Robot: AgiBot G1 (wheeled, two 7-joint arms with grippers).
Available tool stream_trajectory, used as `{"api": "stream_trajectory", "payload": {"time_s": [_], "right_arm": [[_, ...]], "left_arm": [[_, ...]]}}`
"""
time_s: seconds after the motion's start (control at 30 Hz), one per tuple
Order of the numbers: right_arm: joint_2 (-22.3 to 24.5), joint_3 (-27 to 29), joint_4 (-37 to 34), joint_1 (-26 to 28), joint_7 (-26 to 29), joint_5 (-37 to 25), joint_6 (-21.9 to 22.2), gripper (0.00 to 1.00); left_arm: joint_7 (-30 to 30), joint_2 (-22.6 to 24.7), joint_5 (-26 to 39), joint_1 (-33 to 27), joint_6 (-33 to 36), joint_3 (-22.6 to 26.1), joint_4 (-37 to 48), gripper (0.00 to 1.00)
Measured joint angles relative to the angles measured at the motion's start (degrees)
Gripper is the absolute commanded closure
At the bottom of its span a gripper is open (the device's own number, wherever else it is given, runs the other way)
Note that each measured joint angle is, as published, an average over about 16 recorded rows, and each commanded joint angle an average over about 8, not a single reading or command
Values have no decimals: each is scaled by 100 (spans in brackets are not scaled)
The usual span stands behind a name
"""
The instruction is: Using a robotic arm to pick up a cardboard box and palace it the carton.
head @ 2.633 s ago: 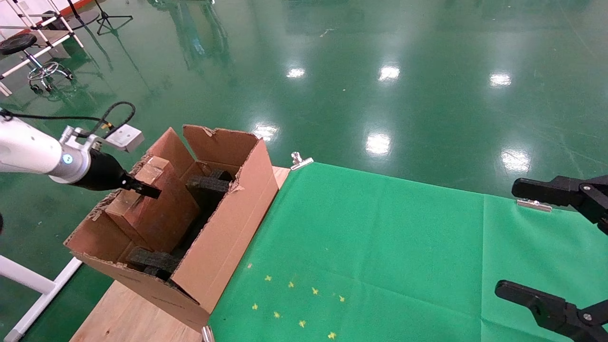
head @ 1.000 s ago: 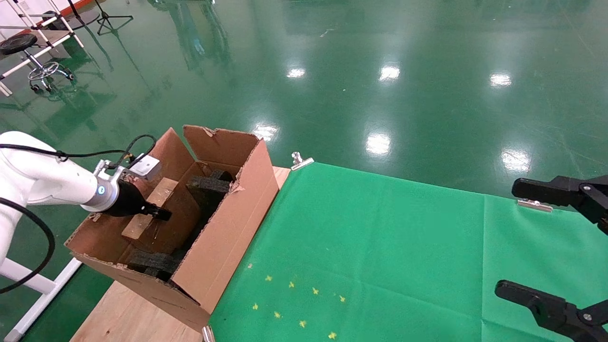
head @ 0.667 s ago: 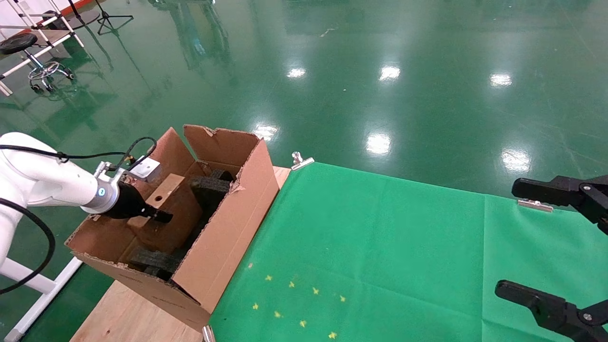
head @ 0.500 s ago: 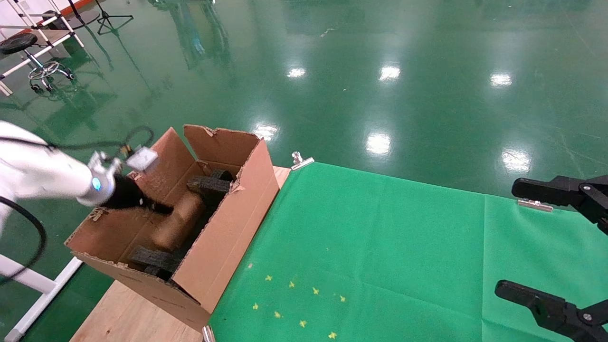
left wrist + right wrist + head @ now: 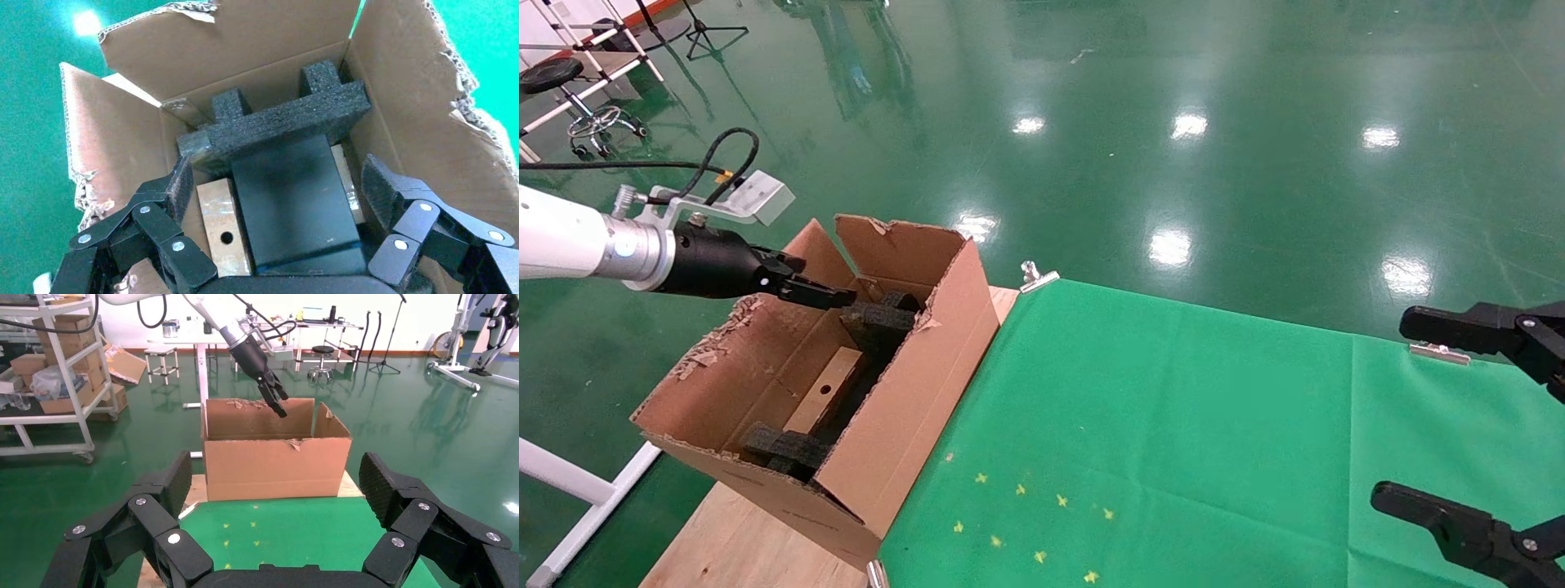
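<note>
One cardboard box point(image 5: 823, 398) is seen inside the carton point(image 5: 903, 392).
The left gripper point(image 5: 278, 202) is held spread above, empty; the right gripper point(image 5: 272, 484) is parked, spread.

No text, label, brand, number or sign can be read in any view. The carton point(image 5: 903, 408) shows plain brown faces below the left claw point(image 5: 834, 296), with no print that can be made out. The cardboard box point(image 5: 221, 233) lying inside it, beneath that claw, bears only a small round hole and no lettering. The black links of the left claw and of the right claw point(image 5: 275, 496) show rivets but no legible mark. The green cloth point(image 5: 1173, 425) on the counter carries small yellow star-shaped marks, between the two claws, which are not characters. Boxes on the distant shelves in the right wrist view are too small to read.
</note>
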Motion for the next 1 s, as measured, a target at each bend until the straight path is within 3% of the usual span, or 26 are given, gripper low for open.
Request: {"api": "stream_trajectory", "payload": {"time_s": [0.4,1.0], "right_arm": [[1,0,-1,-1,0,0,1,0],[1,0,-1,0,0,0,1,0]], "left_arm": [[133,-92,-546,299,276,-176,-529,0],[505,-304,-2447,1538,807,-749,-2285,0]]}}
